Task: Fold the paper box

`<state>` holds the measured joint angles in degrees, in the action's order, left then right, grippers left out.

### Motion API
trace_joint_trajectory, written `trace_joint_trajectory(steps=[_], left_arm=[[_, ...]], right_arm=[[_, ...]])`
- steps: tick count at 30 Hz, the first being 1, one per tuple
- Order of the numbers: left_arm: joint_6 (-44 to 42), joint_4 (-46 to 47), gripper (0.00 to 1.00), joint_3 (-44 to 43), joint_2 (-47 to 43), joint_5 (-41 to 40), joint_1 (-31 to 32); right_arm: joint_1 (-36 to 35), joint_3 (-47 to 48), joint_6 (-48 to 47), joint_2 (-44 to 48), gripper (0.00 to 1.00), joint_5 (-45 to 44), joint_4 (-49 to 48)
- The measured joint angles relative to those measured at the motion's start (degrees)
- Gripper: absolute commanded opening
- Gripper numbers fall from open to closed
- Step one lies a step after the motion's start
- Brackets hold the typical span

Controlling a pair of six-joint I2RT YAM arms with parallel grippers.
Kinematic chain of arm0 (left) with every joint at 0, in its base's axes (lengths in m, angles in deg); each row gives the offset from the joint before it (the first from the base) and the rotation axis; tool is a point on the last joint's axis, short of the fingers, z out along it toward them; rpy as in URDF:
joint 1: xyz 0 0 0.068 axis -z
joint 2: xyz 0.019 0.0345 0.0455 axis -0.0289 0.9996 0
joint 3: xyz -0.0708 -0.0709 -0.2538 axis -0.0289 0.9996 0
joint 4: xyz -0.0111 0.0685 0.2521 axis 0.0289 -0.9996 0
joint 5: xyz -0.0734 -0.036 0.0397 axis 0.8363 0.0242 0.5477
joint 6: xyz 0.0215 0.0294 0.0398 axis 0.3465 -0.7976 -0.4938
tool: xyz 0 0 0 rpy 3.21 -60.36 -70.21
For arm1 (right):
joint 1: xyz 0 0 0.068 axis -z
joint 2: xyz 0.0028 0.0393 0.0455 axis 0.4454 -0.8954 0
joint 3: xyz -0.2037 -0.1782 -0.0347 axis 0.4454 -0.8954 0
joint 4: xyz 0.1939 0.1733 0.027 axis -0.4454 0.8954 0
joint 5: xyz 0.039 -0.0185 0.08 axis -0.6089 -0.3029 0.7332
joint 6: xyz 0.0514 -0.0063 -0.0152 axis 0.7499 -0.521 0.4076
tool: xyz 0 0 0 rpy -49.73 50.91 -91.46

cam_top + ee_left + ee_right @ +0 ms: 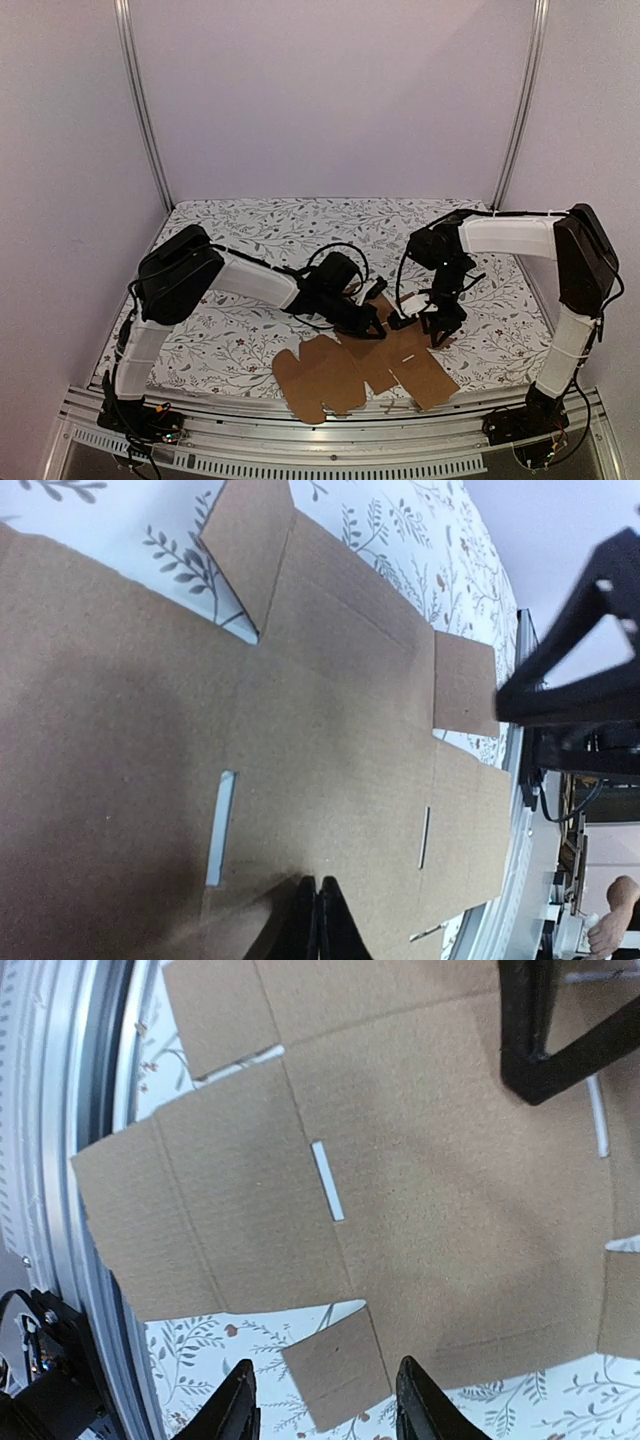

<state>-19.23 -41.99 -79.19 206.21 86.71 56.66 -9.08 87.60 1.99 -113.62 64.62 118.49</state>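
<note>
The paper box (360, 368) is a flat brown cardboard die-cut sheet lying near the table's front edge, with creases, slots and side flaps. My left gripper (378, 330) is shut, its tips pressed together over the sheet's middle in the left wrist view (318, 890), with nothing between them. My right gripper (437, 335) is open above the sheet's right edge; in the right wrist view (325, 1385) its fingers straddle a small square flap (335, 1370). The sheet fills both wrist views (300, 730) (400, 1160).
The table has a floral patterned cloth (300, 225). A metal rail (330, 440) runs along the front edge, close to the sheet's near side. Purple walls and two upright metal posts (145, 110) enclose the back.
</note>
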Motion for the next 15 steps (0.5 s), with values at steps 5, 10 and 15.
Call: trace_joint_trajectory(steps=[5, 10, 15], left_arm=[[0.8, 0.5, 0.25, 1.7, -2.3, -3.8, 0.1], [-2.4, -5.9, 0.38, -2.1, -4.3, -12.5, 0.1], [-8.5, -18.6, 0.43, -21.6, -0.6, -18.9, -0.7]], right_arm=[[0.7, 1.4, 4.0, 11.2, 0.48, 6.6, 3.1], [5.4, 0.4, 10.3, 23.3, 0.49, 11.2, 3.4], [10.3, -4.5, 18.3, 30.7, 0.50, 12.5, 1.4]])
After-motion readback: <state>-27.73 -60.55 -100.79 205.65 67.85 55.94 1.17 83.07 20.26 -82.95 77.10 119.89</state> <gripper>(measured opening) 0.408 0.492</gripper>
